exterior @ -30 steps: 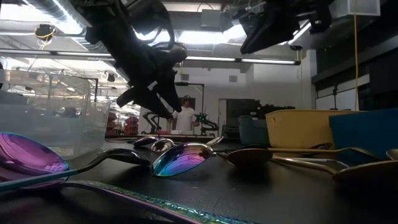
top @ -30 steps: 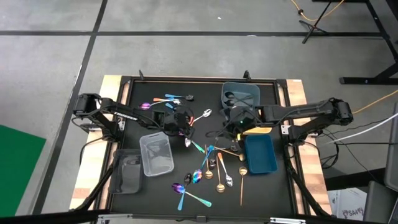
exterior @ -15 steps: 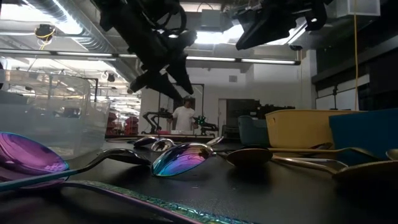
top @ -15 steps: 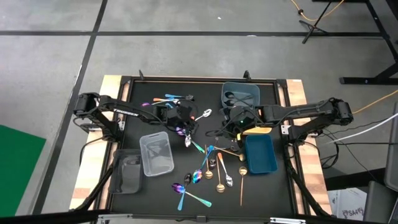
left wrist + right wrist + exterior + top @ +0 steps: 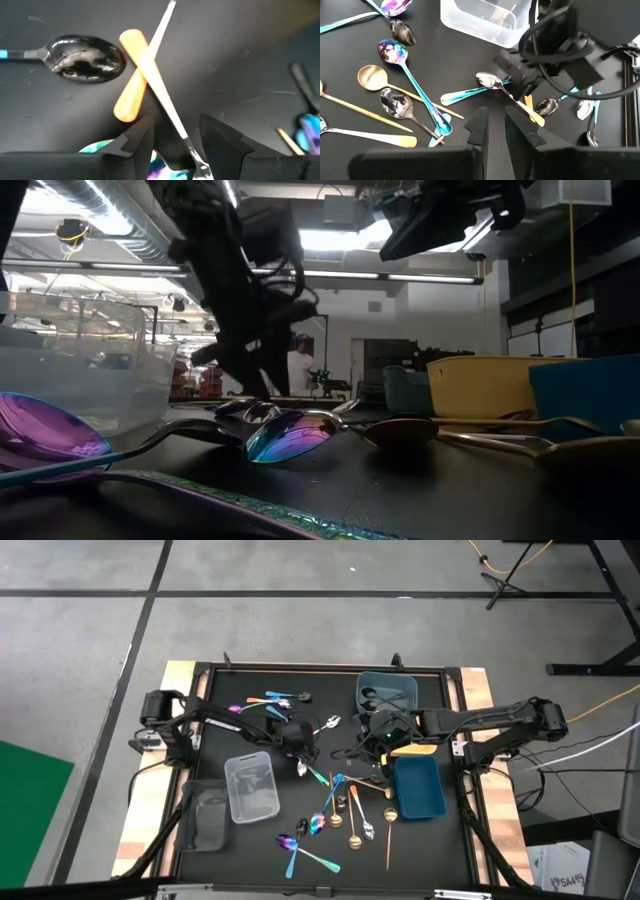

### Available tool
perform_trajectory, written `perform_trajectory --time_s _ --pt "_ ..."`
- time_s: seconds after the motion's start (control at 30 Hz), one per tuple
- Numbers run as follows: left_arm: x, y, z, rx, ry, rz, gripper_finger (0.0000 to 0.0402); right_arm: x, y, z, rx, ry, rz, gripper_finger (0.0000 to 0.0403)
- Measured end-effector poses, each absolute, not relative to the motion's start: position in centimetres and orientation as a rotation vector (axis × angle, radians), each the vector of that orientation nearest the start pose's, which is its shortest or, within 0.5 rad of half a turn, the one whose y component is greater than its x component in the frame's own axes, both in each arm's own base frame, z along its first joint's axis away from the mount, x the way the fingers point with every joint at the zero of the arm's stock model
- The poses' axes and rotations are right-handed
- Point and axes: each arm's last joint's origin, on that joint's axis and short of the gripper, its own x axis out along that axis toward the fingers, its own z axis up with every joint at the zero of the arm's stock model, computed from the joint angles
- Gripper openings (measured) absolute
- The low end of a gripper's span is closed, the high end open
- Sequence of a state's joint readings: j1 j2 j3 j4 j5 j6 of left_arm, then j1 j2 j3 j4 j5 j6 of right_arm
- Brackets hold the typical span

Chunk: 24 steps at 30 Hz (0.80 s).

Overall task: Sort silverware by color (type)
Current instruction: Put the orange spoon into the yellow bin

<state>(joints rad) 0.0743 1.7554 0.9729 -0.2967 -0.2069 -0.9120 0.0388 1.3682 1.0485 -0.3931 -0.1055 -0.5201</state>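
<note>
The left pincer (image 5: 172,142) is low over the counter (image 5: 430,830), its fingers parted around a silver spoon (image 5: 167,102) crossing an orange handle (image 5: 134,75). The right pincer (image 5: 495,125) hangs narrowly open, holding nothing.

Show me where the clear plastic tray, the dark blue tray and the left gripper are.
clear plastic tray (image 5: 250,787): high view, on its floor.
dark blue tray (image 5: 418,789): high view, on its floor.
left gripper (image 5: 175,137): left wrist view, midway between its fingertips.
</note>
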Motion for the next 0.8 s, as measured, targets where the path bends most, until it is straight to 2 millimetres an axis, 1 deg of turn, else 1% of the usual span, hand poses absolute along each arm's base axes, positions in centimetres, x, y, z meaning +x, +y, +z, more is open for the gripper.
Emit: perform_trajectory --time_s 0.2,0.5,0.6,0.8 --pt "33.1 3.1 13.6 -0.755 0.919 0.716 0.0151 29.1 1.4 27.9 -0.473 0.660 0.321 0.0051" --pt "33.1 3.0 13.6 -0.763 0.929 0.705 0.0149 29.1 1.4 27.9 -0.473 0.661 0.321 0.0051" --pt "33.1 3.0 13.5 -0.762 0.931 0.706 0.0134 29.1 1.4 27.9 -0.473 0.661 0.320 0.0051" --pt "33.1 3.0 13.5 -0.762 0.931 0.706 0.0085 29.1 1.4 27.9 -0.473 0.661 0.320 0.0051"
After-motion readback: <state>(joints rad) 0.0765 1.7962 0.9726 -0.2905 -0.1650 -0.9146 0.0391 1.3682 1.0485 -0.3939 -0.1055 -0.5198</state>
